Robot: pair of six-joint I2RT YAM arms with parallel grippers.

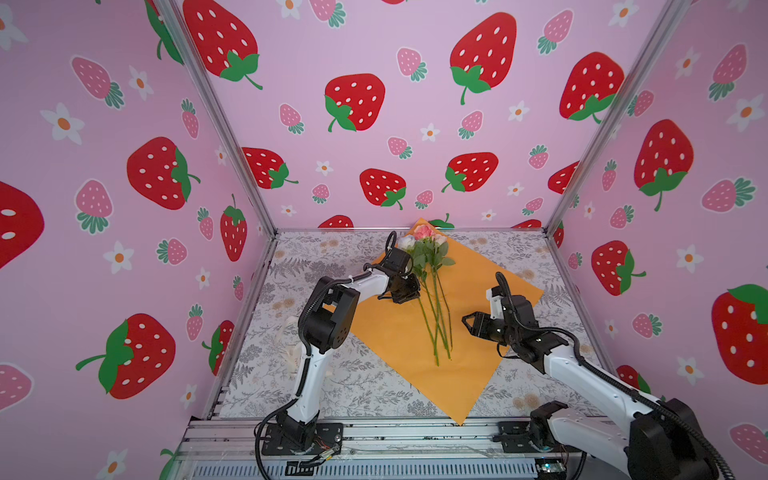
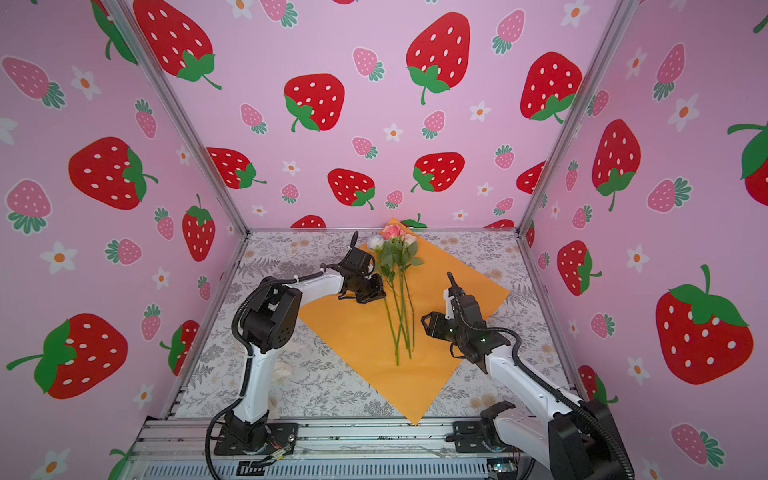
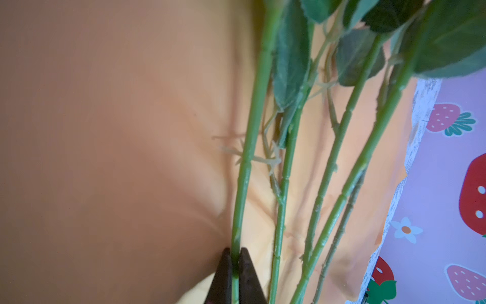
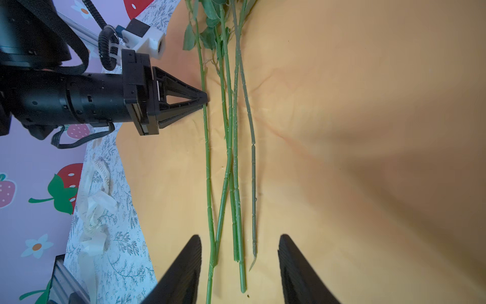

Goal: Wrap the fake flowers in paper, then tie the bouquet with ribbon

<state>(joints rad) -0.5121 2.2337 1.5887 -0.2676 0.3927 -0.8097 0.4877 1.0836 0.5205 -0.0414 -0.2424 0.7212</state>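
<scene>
The bouquet of fake flowers (image 1: 428, 266) (image 2: 398, 266) lies on an orange paper sheet (image 1: 395, 332), with pink, white and peach heads toward the back wall and thin green stems fanned toward the front. My left gripper (image 1: 415, 291) (image 2: 381, 291) (image 3: 234, 252) comes in from the left and is shut on the leftmost stem (image 3: 249, 131), partway down it. In the right wrist view its tips (image 4: 206, 101) pinch that stem (image 4: 207, 158). My right gripper (image 1: 465, 322) (image 2: 424, 323) (image 4: 239, 244) hovers open just right of the lower stems, holding nothing.
A crumpled cream printed ribbon (image 4: 94, 208) (image 2: 282, 370) lies on the floral table cover (image 1: 357, 374) at the left, partly behind the left arm. Strawberry-print walls (image 1: 374, 124) close in the back and both sides. An aluminium rail (image 1: 415, 432) runs along the front.
</scene>
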